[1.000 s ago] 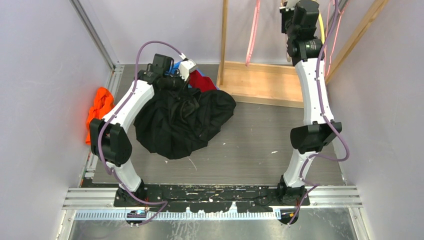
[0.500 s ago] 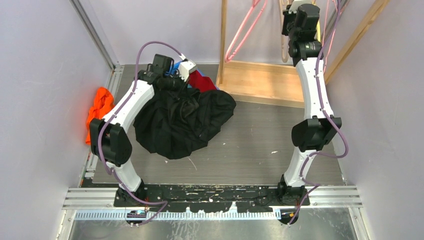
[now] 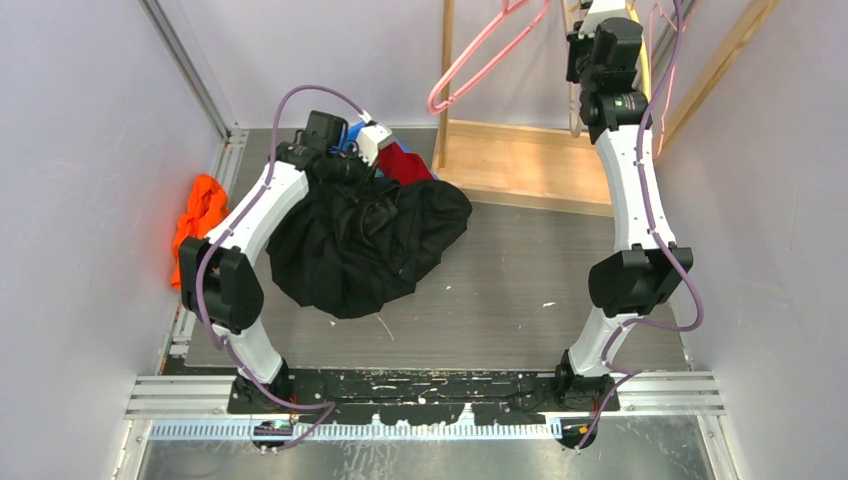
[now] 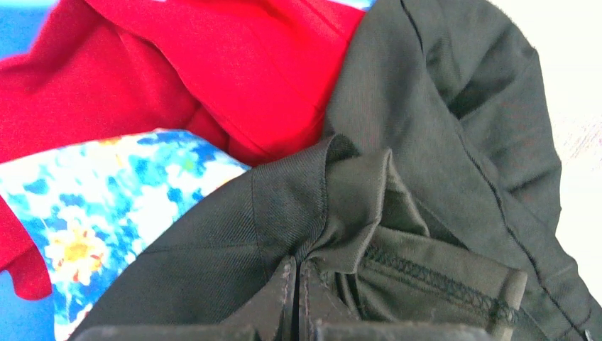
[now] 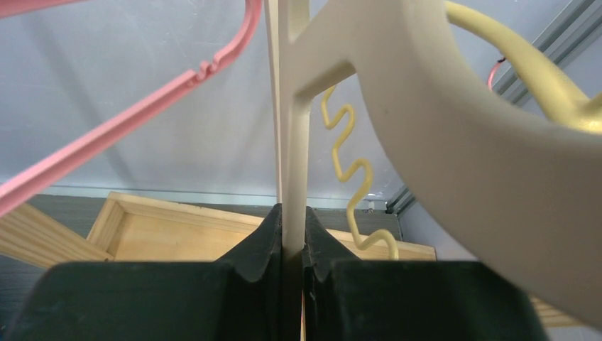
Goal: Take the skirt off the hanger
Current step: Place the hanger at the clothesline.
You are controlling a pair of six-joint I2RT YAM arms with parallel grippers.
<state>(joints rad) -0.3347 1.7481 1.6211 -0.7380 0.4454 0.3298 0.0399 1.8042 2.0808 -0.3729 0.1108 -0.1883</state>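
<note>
The black skirt [image 3: 365, 245] lies heaped on the table at the left, off any hanger. My left gripper [image 3: 352, 170] is shut on a fold of its waist edge [image 4: 355, 185], with the jaws closed together [image 4: 297, 268]. My right gripper [image 3: 592, 12] is high at the clothes rack, at the top edge of the top view. It is shut [image 5: 291, 213] on the thin bar of a cream plastic hanger [image 5: 426, 106], which carries no garment.
A pink hanger [image 3: 490, 60] hangs tilted on the rack beside the right arm, and a yellow one [image 5: 348, 170] is behind. The wooden rack base [image 3: 520, 165] is at the back. Red cloth [image 4: 213, 57] and blue floral cloth [image 4: 106, 206] lie under the skirt. Orange cloth [image 3: 200, 215] lies at the left wall.
My right arm has come down with the cream hanger. The pink hanger has swung out to the left and up. My left arm and the skirt have not moved.
</note>
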